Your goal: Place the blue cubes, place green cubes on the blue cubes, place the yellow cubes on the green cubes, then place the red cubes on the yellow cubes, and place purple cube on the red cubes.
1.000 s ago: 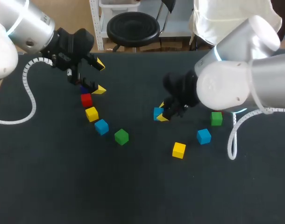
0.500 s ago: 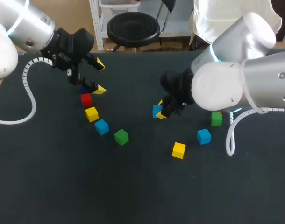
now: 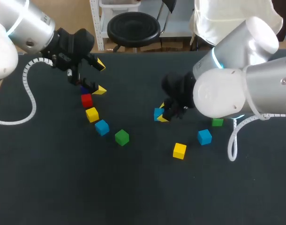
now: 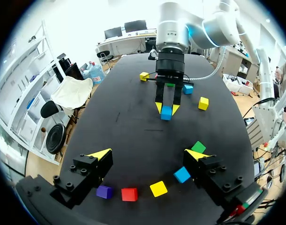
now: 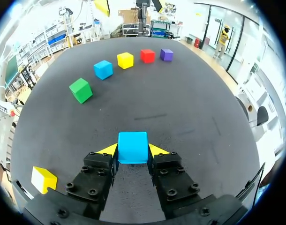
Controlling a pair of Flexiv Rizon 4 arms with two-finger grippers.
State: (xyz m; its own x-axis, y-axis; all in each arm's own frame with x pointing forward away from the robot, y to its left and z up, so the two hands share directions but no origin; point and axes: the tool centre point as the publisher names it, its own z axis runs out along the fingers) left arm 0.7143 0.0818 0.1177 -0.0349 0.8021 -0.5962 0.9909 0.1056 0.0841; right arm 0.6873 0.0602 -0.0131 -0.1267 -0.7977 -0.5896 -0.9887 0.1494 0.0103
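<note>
**Right claw clamped on a blue cube, left claw spread and empty**

Nearest me lie 1 yellow cube (image 3: pixel 179 150) and 1 blue cube (image 3: pixel 204 137). My right arm hides most of a green cube (image 3: pixel 217 122) just past them. My right gripper (image 5: pixel 132 151) pinches the held cube (image 5: pixel 132 147), blue, from 2 sides mid-table (image 3: pixel 133 187). To its left a row runs away from me: row green (image 3: pixel 122 137), row blue (image 3: pixel 101 127), row yellow (image 3: pixel 92 114), red cube (image 3: pixel 86 100), purple cube (image 4: pixel 104 191). Farthest, my left gripper (image 4: pixel 148 154) hangs wide open over that purple end, holding nothing.
</note>
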